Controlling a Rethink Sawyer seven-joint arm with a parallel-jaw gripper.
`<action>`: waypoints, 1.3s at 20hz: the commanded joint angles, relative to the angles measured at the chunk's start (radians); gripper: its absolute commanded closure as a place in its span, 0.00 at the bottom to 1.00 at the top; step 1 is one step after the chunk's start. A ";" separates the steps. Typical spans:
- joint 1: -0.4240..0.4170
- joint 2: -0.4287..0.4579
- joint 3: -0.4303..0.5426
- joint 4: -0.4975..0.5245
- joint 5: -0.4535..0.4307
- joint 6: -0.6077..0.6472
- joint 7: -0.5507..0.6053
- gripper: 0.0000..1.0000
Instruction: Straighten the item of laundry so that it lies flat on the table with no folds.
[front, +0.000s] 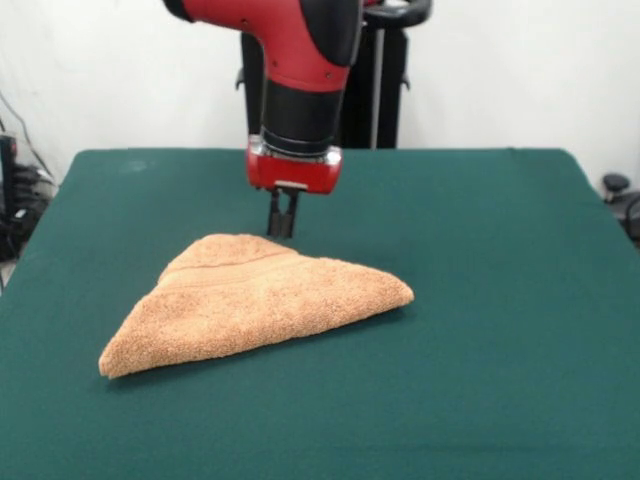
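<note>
So the towel is sitting roughly mid-table, folded over on itself into a rough triangle, one woven band showing across the top layer. Long point sticks out toward the front-left, rounded corner on the right. The gripper is right at the towel's far edge, fingers pinched close together, tips touching or just behind the cloth; can't tell if it's actually got any.
</note>
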 joint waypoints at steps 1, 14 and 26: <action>-0.066 -0.023 0.110 0.052 -0.085 -0.002 0.069 1.00; -0.056 -0.012 0.109 0.050 -0.109 -0.015 0.121 1.00; -0.041 0.073 0.109 -0.014 -0.110 -0.063 0.141 1.00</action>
